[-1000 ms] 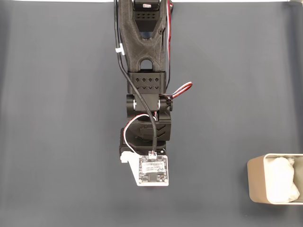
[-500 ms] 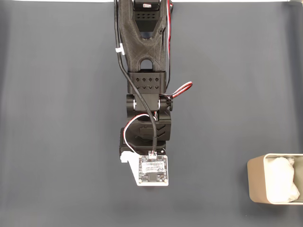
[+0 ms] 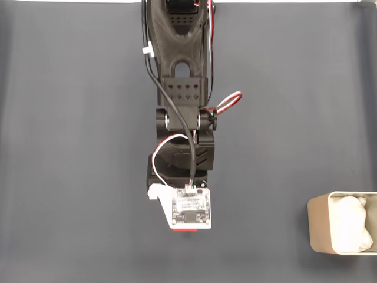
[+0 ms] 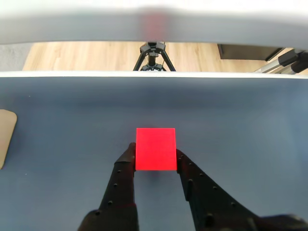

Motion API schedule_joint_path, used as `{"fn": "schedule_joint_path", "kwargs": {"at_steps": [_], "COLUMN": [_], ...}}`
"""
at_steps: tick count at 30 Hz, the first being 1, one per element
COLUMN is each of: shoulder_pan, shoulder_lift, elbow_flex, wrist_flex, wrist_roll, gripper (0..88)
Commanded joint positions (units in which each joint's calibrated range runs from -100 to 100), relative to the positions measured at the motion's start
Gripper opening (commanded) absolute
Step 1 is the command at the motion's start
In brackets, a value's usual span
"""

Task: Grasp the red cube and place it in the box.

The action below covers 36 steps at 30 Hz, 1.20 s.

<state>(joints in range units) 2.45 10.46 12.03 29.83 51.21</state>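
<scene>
In the wrist view the red cube point(image 4: 155, 148) sits between my two black fingers, and my gripper point(image 4: 155, 151) is shut on it, with the pads pressing its left and right sides. The cube is just above or on the dark grey mat; I cannot tell which. In the fixed view only a thin red sliver of the cube point(image 3: 184, 229) peeks out below the wrist camera board point(image 3: 190, 210), which hides the fingers. The box point(image 3: 317, 231), pale beige with white wadding inside, stands at the lower right edge, well to the right of the arm. A beige corner of the box point(image 4: 6, 135) shows at the wrist view's left edge.
The black arm point(image 3: 179, 71) reaches down the middle of the fixed view from the top edge. The dark grey mat point(image 3: 70, 147) covers the table. Beyond the mat's far edge in the wrist view are a wooden floor and a tripod point(image 4: 153, 55).
The arm's upper links have shifted up the picture and the wrist has pitched, moving the camera board slightly up. A red sliver of the cube now shows under the board.
</scene>
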Motion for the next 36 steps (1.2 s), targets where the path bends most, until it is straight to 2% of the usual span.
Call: {"fn": "schedule_joint_path", "kwargs": {"at_steps": [1, 23, 36], "shoulder_pan": [-0.96, -11.18, -18.22], "shoulder_lift": [-6.39, -12.63, -8.82], "elbow_flex": [-3.90, -12.57, -21.33], "wrist_flex": [1.72, 7.05, 10.09], "wrist_roll": [0.54, 3.08, 3.08], "gripper": [0.0, 0.0, 0.0]}}
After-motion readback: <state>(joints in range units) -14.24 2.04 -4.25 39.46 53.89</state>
